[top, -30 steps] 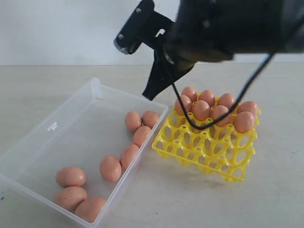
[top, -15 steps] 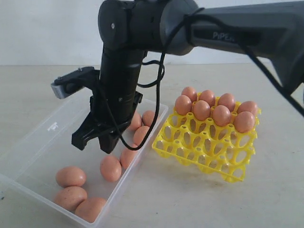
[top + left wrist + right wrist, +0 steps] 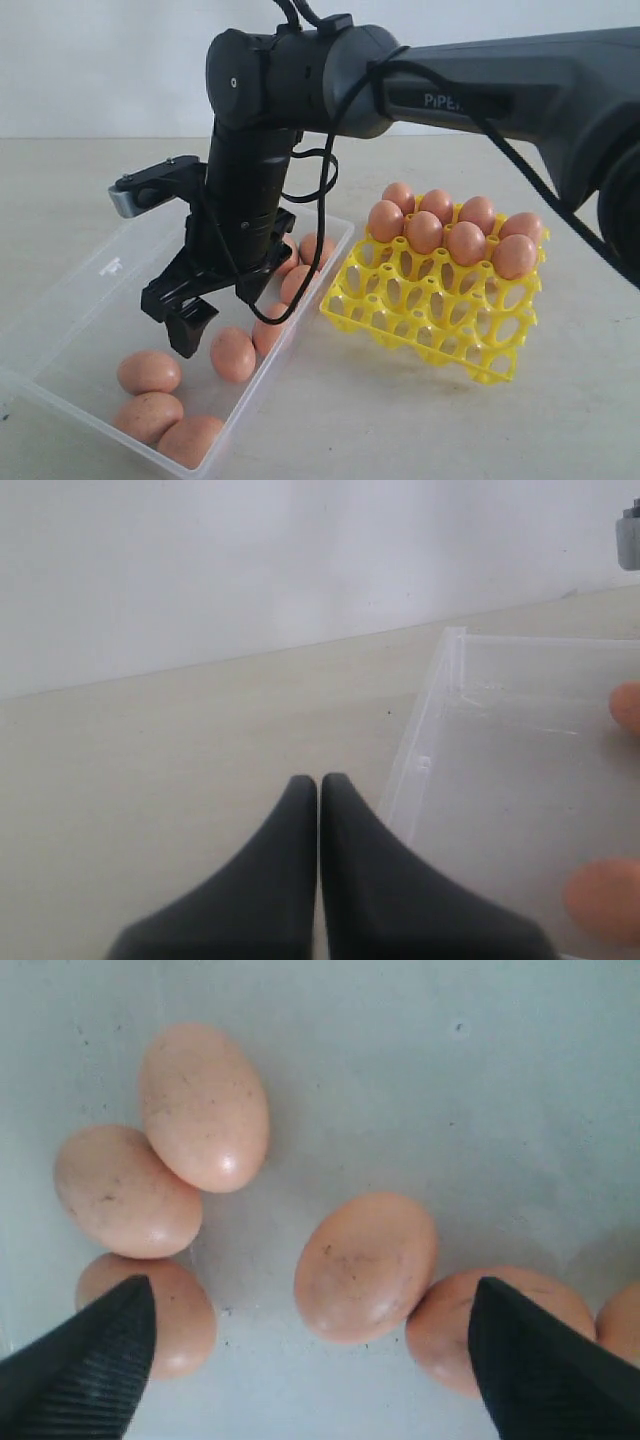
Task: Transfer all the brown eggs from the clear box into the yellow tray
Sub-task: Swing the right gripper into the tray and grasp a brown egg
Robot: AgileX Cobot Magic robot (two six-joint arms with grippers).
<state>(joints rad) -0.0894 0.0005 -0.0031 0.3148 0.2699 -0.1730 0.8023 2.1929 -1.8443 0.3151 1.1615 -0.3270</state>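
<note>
Several brown eggs (image 3: 232,354) lie in the clear box (image 3: 112,268), along its near and right sides. Several more fill the far cups of the yellow tray (image 3: 430,315). My right gripper (image 3: 220,320) reaches across into the box and hangs open just above the eggs. In the right wrist view the right gripper (image 3: 310,1290) has its fingertips (image 3: 110,1345) spread wide on either side of one egg (image 3: 365,1265), touching nothing. My left gripper (image 3: 319,780) is shut and empty over bare table beside the box wall (image 3: 420,750); it is out of the exterior view.
The yellow tray stands right next to the box's right wall. The near rows of its cups (image 3: 470,345) hold nothing. The right arm's dark body (image 3: 260,180) and its cable (image 3: 310,270) hang over the middle of the box. A pale wall stands behind the table.
The right arm has swung from above the yellow tray over to the clear box and dropped lower toward the eggs. Its jaws now stand wide apart.
</note>
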